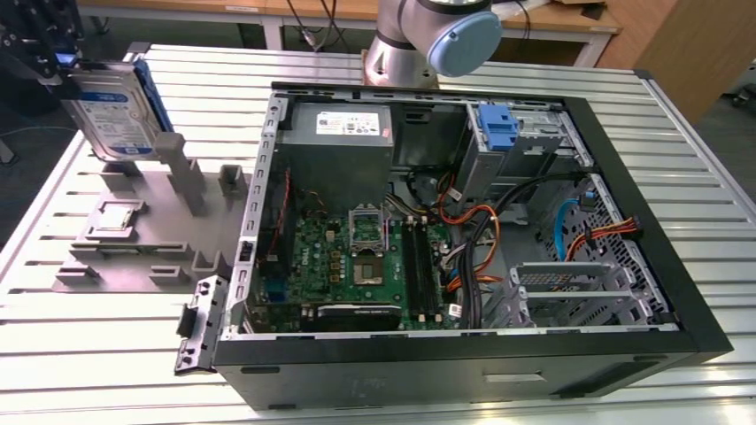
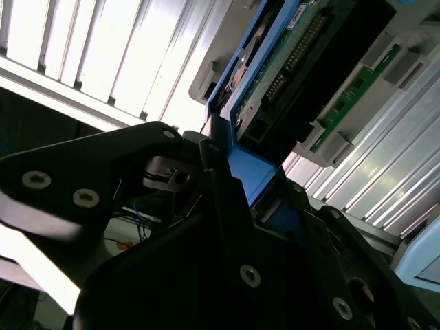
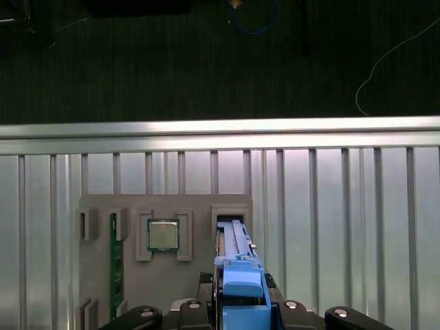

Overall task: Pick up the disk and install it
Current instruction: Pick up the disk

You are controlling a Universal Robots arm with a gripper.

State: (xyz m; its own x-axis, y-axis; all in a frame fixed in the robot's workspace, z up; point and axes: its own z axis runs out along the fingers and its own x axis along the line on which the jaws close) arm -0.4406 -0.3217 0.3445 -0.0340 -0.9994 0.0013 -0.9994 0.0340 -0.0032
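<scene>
Jaws clamp disk near-upright; silver face, white-blue label, blue bracket.

Disk over fixture, exterior view's left; case to its right; fixture and case on surface.

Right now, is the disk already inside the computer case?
No, the disk is outside the computer case, by the grey fixture.

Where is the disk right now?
The disk stands upright at the exterior view's far left, held by the gripper above the grey holder tray, outside the open computer case.
</scene>
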